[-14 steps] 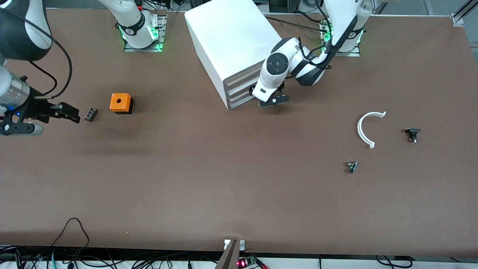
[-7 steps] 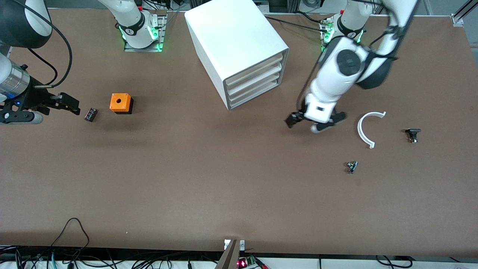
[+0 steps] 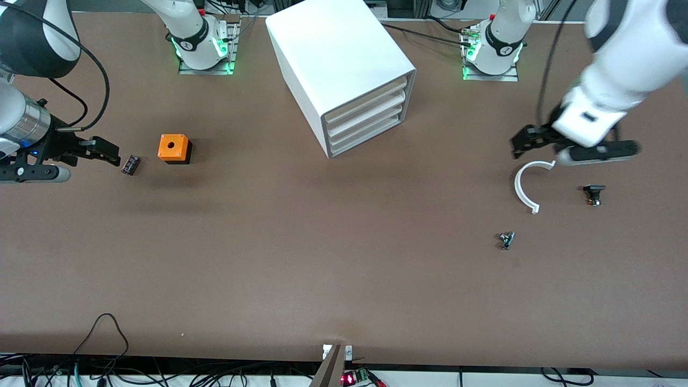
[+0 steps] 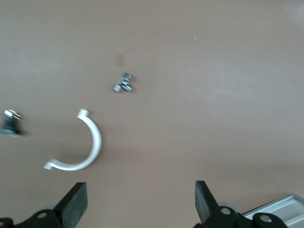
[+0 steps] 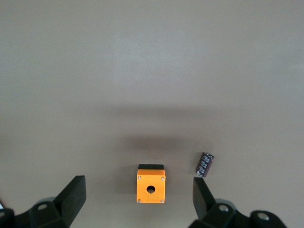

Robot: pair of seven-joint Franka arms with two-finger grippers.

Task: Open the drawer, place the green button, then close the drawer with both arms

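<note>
The white cabinet (image 3: pixel 333 54) stands near the arms' bases with all three drawers shut; the drawer (image 3: pixel 365 136) is the lowest. The button (image 3: pixel 506 239), tiny with a greenish cap, lies on the table nearer the front camera, toward the left arm's end; it also shows in the left wrist view (image 4: pixel 123 84). My left gripper (image 3: pixel 572 152) hangs open and empty in the air over the table beside a white arc piece, also seen in its own view (image 4: pixel 140 186). My right gripper (image 3: pixel 107 153) is open and empty beside a small dark cylinder (image 3: pixel 130 164), also seen in its own view (image 5: pixel 137 183).
A white arc piece (image 3: pixel 522 185) lies under the left gripper's edge, also in the left wrist view (image 4: pixel 78 142). A black-capped small part (image 3: pixel 594 193) lies beside it. An orange box with a hole (image 3: pixel 173 148) stands near the right gripper (image 5: pixel 151 189).
My left arm has swung away from the cabinet's front toward its own end of the table and risen, now over the arc piece. The right gripper has barely shifted.
</note>
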